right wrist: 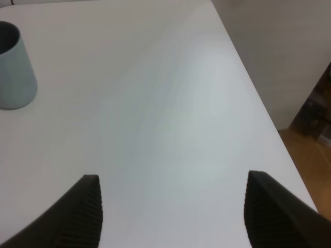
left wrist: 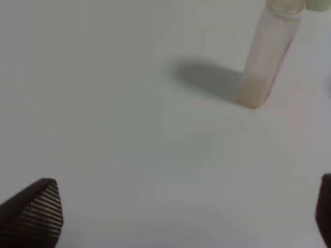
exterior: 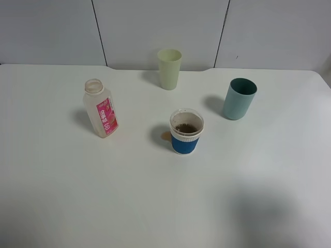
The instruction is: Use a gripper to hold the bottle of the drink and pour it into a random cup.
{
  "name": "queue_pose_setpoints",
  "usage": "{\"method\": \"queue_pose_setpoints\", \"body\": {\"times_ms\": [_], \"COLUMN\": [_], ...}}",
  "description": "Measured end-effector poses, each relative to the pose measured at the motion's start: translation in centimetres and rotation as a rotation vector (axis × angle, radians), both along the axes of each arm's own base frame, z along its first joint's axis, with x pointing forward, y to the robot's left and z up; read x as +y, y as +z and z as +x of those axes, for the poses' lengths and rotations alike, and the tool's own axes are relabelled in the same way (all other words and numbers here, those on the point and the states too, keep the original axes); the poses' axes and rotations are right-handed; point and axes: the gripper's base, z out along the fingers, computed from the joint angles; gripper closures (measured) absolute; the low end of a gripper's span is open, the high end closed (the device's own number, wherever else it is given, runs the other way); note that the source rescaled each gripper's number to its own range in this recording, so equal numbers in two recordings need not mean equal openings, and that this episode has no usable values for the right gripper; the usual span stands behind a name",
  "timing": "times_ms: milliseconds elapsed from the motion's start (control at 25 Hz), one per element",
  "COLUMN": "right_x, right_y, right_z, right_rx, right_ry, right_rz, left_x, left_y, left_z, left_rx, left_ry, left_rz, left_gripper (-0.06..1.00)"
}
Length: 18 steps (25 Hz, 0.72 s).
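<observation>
The bottle of the drink (exterior: pixel 101 111) stands upright and capless on the left part of the white table, looking almost drained. The cup (exterior: pixel 186 132) with the blue sleeve sits in the middle and has brown drink inside. Neither gripper shows in the exterior high view. In the left wrist view my left gripper (left wrist: pixel 187 206) is open, its dark fingertips (left wrist: pixel 39 212) far apart over bare table, well short of the bottle (left wrist: pixel 269 57). My right gripper (right wrist: pixel 173 181) is open too, with nothing between its fingers (right wrist: pixel 77 212).
A pale green tumbler (exterior: pixel 169 68) stands at the back, a teal tumbler (exterior: pixel 239 98) at the right, also seen as the teal tumbler (right wrist: pixel 13 67) in the right wrist view. A small brown spot (exterior: pixel 165 136) lies left of the cup. The table's edge (right wrist: pixel 258 98) runs beside my right gripper.
</observation>
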Motion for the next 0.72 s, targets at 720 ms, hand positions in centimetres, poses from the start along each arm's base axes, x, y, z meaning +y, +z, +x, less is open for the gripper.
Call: {"method": "queue_pose_setpoints", "body": {"times_ms": [720], "right_x": [0.00], "right_y": [0.00], "right_z": [0.00], "right_rx": [0.000], "right_ry": [0.000], "right_rz": [0.000], "left_x": [0.00], "left_y": [0.00], "left_z": [0.00], "left_rx": [0.000], "left_ry": [0.000], "left_rz": [0.000], "left_gripper": [-0.05]}}
